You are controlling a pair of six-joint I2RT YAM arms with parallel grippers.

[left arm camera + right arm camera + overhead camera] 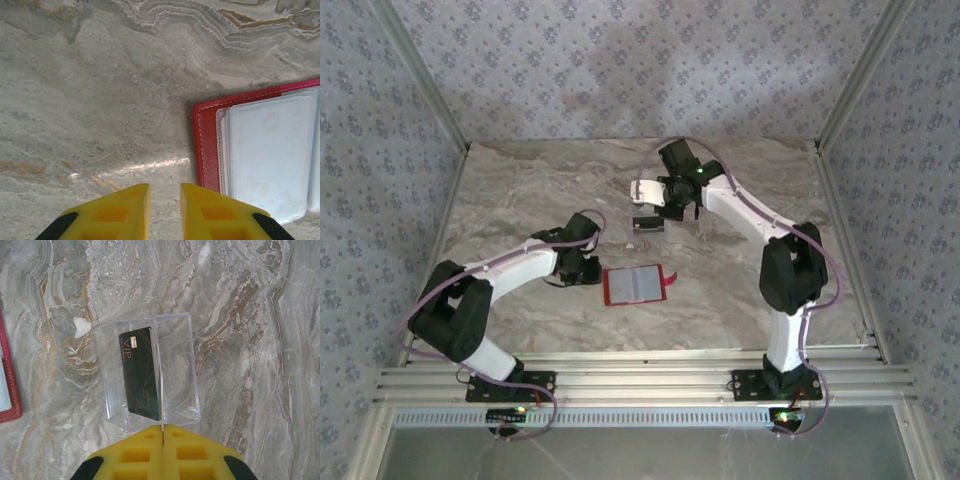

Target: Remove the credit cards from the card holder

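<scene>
The marble table point(520, 200) carries everything. The card holder point(638, 285) lies open and flat near the middle of it, pale grey pockets point(272, 150) facing up. Its long axis runs left to right, tilted slightly, and the snap tab point(671, 284) sticks out from the right-hand edge. Whether cards sit in those pockets cannot be told.

Beyond it, towards the back, stands a clear plastic stand point(180, 365). A black card point(142, 372) marked VIP leans inside, its long axis pointing away from the right wrist camera and the lettering at the far end.

The left gripper point(165, 207) sits just beside the holder's left edge, its yellow fingers a narrow gap apart with nothing between them. The right gripper point(163, 442) hangs over the stand's near side with its fingers pressed together. A thin pale line runs from their seam across the stand; whether that is a card held edge-on or part of the stand cannot be told.
</scene>
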